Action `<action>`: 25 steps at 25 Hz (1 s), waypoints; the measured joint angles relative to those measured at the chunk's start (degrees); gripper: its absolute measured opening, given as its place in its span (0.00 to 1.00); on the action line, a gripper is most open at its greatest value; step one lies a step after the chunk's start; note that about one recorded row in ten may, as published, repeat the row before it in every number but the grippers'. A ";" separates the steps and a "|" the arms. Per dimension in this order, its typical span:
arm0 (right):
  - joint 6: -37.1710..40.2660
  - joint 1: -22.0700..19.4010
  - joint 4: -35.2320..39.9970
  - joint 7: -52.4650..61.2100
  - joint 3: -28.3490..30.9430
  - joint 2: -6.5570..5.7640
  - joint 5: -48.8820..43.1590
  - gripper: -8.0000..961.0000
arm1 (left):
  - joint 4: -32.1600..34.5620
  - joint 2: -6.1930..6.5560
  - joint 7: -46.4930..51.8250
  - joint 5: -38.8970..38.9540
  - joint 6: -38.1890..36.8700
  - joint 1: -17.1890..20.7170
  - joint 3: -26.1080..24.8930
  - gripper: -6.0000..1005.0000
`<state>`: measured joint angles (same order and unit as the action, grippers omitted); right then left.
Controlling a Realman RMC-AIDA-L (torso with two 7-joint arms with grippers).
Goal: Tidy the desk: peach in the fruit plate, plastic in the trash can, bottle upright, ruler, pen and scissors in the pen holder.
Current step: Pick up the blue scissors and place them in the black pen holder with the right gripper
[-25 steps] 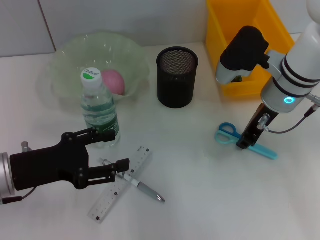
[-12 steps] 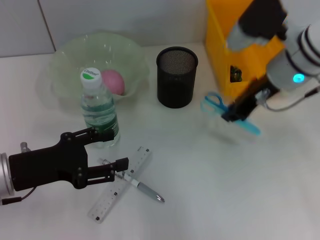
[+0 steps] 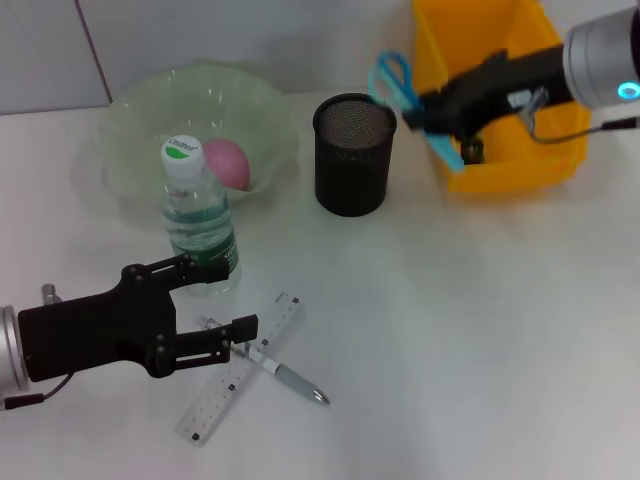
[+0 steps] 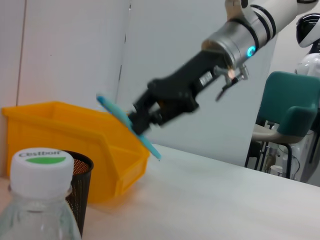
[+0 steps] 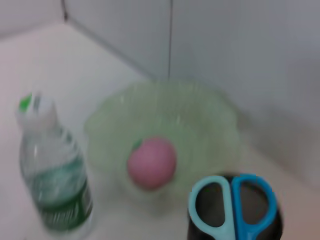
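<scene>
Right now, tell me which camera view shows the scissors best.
The head view: the scissors hang held in the right gripper, handles beside the pen holder rim, blades toward the yellow bin. The left wrist view shows them only edge-on. The right wrist view shows just the handle loops.

We see bright, even light with soft shadows on the white tabletop. The right wrist view is blurred behind the scissors; in the head view the moving scissors smear slightly.
</scene>
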<state>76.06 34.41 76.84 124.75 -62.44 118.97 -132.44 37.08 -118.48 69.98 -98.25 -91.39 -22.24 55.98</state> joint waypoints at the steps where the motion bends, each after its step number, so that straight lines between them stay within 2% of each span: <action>1: -2.57 -0.40 -0.92 -1.79 0.23 0.00 2.79 0.25 | -0.04 0.00 0.15 0.00 -0.01 0.00 0.01 0.80; 5: -6.82 -0.55 -3.42 -4.88 -0.23 0.03 6.59 0.25 | -0.07 -0.03 0.37 0.00 -0.01 0.00 0.04 0.80; 10: -12.44 0.14 -10.24 -12.04 -1.31 0.10 14.73 0.25 | -0.44 -0.08 0.41 -0.01 -0.01 -0.06 0.09 0.80; 12: -16.73 0.41 -15.33 -18.83 -2.57 0.17 22.22 0.25 | -0.62 -0.09 0.42 -0.02 -0.01 -0.14 0.09 0.80; 19: -21.55 0.72 -20.55 -26.29 -5.09 0.23 29.06 0.25 | -0.62 -0.09 0.42 -0.02 -0.01 -0.09 0.16 0.80; 25: -29.04 1.15 -26.55 -33.20 -9.03 0.43 35.32 0.27 | -0.63 -0.09 0.42 -0.02 0.00 -0.11 0.42 0.80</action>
<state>47.02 35.56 50.29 91.55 -71.47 119.39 -97.12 36.45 -118.56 70.40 -98.26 -91.40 -22.35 56.40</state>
